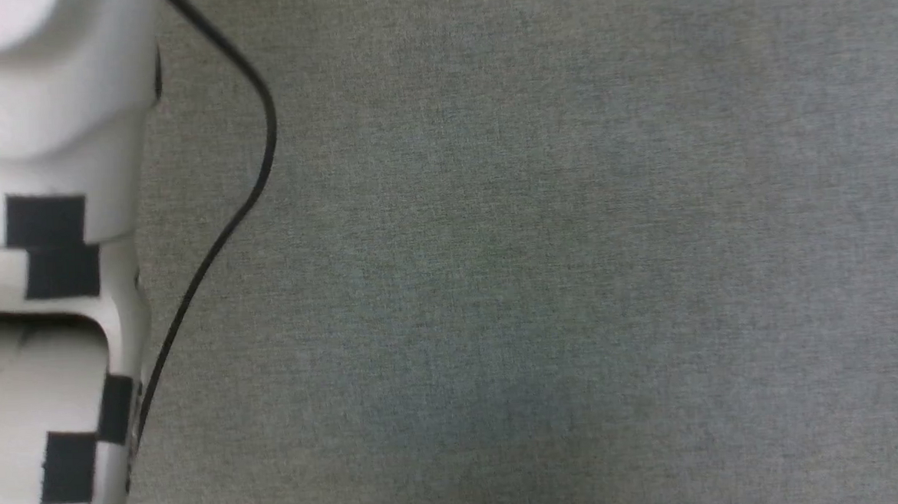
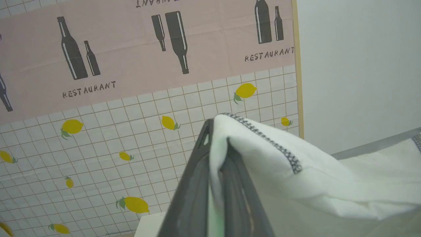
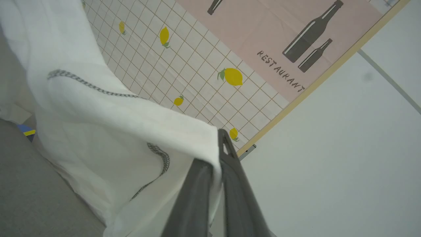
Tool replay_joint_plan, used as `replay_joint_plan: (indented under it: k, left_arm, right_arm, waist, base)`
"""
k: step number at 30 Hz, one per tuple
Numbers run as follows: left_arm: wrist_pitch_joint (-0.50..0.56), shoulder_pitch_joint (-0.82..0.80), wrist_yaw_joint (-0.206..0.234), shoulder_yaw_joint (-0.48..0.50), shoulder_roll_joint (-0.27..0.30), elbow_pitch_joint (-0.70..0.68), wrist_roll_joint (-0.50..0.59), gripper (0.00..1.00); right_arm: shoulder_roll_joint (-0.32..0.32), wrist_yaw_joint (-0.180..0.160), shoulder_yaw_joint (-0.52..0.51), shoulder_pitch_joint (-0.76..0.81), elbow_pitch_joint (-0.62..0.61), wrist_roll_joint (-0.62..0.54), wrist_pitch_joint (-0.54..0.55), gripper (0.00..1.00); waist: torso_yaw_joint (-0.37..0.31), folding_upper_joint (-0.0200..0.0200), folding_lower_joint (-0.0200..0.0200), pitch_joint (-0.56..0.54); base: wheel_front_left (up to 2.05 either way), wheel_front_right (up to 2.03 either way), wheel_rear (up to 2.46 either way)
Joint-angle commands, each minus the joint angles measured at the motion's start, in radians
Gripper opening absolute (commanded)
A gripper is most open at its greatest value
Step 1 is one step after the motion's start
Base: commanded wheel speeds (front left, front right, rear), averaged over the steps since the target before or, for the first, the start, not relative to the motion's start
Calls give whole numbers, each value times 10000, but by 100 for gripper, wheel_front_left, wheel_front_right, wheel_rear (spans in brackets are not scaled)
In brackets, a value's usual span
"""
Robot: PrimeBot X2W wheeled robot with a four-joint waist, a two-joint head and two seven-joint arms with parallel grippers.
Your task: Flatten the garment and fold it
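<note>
— Grey woven surface is stretching out below my head camera.

— And the garment, where is it sitting?

— I am holding the white garment up by two edges, and it is draping down from both of my grippers. My left gripper is pinching one edge, fingers pressed together on the fabric just beside a grey stitched seam. My right gripper is clamping another edge the same way, with the cloth falling away toward the grey surface.

— What is lying around it?

— Behind it a lemon-print gridded sheet, topped by a pink band of bottles reading RESTAURANT, is hanging against a white wall. Looking down, I am seeing a pale forearm with black squares at the left edge, a black cable curving beside it.
</note>
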Motion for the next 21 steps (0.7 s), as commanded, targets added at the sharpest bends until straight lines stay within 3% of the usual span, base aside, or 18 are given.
replay_joint_plan:
  k: [1, 6, 12, 16, 21]
  left_arm:
    - [-86, 450, -151, -115, 140, -195, -43, 0]
    - [335, 1939, -512, -556, 376, -1610, -166, 0]
    - [1327, 4923, -159, -1006, 822, -4650, -254, 0]
    - [1888, 7244, 308, -1343, 1152, -6282, -258, 0]
    - [2192, 9712, 969, -1621, 1506, -7462, -224, 0]
  right_arm:
    - [-252, -21, 90, 379, -242, 303, -160, 0]
    - [-1291, -21, 95, 1632, -1643, 1260, -261, 0]
    - [-2341, -21, -1084, 4519, -4101, 2044, 107, 0]
    - [-2328, -21, -2150, 7006, -5552, 2096, 501, 0]
    - [-1690, -21, -3237, 9814, -6978, 1874, 947, 0]
  waist:
    - [74, 0, -3, -42]
    - [167, 0, -3, -457]
    - [167, 0, -3, -1132]
    - [101, 0, -3, -1728]
    - [-25, 0, -3, -2431]
  base:
    - [0, 0, 0]
    - [0, 0, 0]
    - [0, 0, 0]
    - [0, 0, 0]
    - [0, 0, 0]
